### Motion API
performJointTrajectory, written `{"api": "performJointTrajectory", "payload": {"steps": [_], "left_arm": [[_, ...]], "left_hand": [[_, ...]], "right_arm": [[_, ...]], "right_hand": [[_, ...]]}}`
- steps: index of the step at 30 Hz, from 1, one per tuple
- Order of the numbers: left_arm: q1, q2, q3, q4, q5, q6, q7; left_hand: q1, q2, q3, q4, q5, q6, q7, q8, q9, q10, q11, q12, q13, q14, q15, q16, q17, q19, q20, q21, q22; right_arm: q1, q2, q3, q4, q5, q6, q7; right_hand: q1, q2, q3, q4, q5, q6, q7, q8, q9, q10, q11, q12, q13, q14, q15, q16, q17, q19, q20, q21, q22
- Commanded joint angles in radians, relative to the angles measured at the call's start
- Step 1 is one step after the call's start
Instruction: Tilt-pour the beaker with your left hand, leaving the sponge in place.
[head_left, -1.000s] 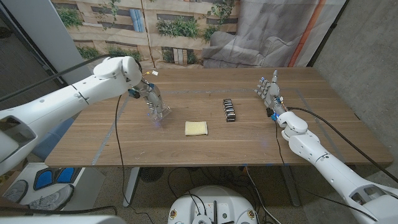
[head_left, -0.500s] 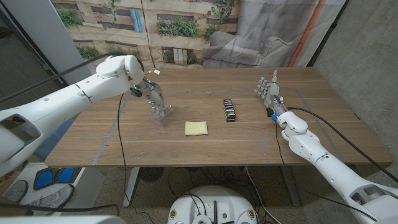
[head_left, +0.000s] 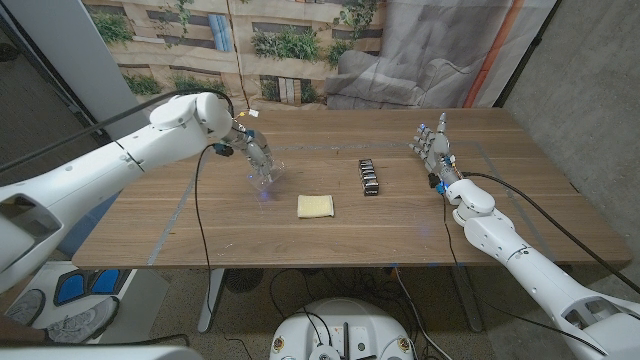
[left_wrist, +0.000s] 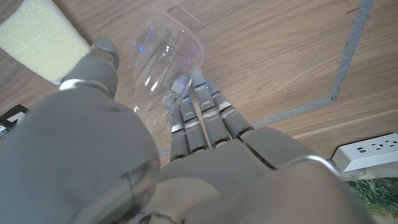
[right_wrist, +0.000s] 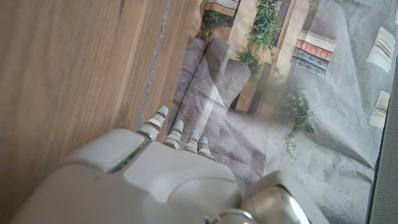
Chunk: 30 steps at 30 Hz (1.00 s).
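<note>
Desk (head_left: 400, 225) carries everything: wooden top, grey tape lines across it. My left arm reaches in over the left half; my left hand (head_left: 252, 152) is clamped around the clear beaker (head_left: 265, 170), which is tipped over with its mouth pointing down and right toward the sponge (head_left: 316, 206). In the left wrist view the hand (left_wrist: 155, 168) wraps the beaker (left_wrist: 165, 56) with fingers (left_wrist: 205, 115) along one side and the thumb on the other; the sponge (left_wrist: 40, 37) lies just beyond the rim, apart from it. Right hand (head_left: 433, 148) stands upright near the right edge, fingers spread, holding nothing. A small black ridged block (head_left: 369, 177) sits between the sponge and that hand. Judgement: I am in the tilt-pour itself, well into the tip. Next I would call for rolling the wrist back upright and setting the beaker down left of the sponge without brushing it.
</note>
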Motion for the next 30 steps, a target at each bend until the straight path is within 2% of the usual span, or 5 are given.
{"api": "performJointTrajectory", "payload": {"steps": [1,8,20,30], "left_arm": [[0.066,0.004,-0.042,-0.03,-0.035,0.001,0.131],[0.12,0.008,-0.067,-0.051,-0.067,0.021,0.215],[0.245,0.015,-0.151,-0.053,-0.171,-0.079,0.428],[0.326,-0.003,-0.203,-0.042,-0.218,-0.134,0.602]], "left_hand": [[0.014,0.209,0.022,0.012,0.006,0.074,0.012,0.086,0.001,0.081,-0.084,-0.003,0.041,0.02,-0.142,-0.001,0.006,0.007,-0.003,0.005,0.005],[0.008,0.2,0.021,0.011,0.005,0.062,0.007,0.08,-0.002,0.072,-0.082,-0.011,0.041,0.009,-0.147,-0.012,0.001,0.01,-0.009,0.006,0.006],[0.004,0.193,0.024,0.009,0.003,0.061,0.003,0.077,-0.007,0.081,-0.088,-0.018,0.034,0.011,-0.157,-0.02,-0.006,0.016,-0.023,0.008,0.008],[0.007,0.187,0.023,0.005,0.001,0.078,-0.011,0.081,-0.01,0.094,-0.101,-0.024,0.026,0.017,-0.168,-0.02,-0.007,0.02,-0.031,0.008,0.009]], "right_arm": [[0.0,0.0,0.0,0.0,0.0,0.0,0.0],[0.0,0.0,0.0,0.0,0.0,0.0,0.0],[0.0,0.0,0.0,-0.001,0.0,0.0,0.0],[0.0,0.0,0.0,-0.001,0.0,0.0,0.0]], "right_hand": [[0.007,0.086,-0.007,0.0,0.006,-0.006,-0.003,0.006,0.002,-0.006,0.0,0.006,0.005,-0.005,-0.02,0.003,0.002,0.0,0.009,0.007,0.005],[0.007,0.086,-0.007,0.0,0.006,-0.008,-0.001,0.005,0.002,-0.005,0.0,0.006,0.005,-0.004,-0.019,0.003,0.002,0.0,0.009,0.007,0.005],[0.007,0.086,-0.007,0.0,0.006,-0.008,-0.001,0.005,0.002,-0.005,0.0,0.006,0.005,-0.005,-0.019,0.003,0.001,0.0,0.009,0.007,0.004],[0.006,0.086,-0.007,0.0,0.006,-0.008,-0.002,0.005,0.002,-0.006,0.0,0.006,0.005,-0.004,-0.019,0.003,0.001,0.0,0.009,0.007,0.005]]}}
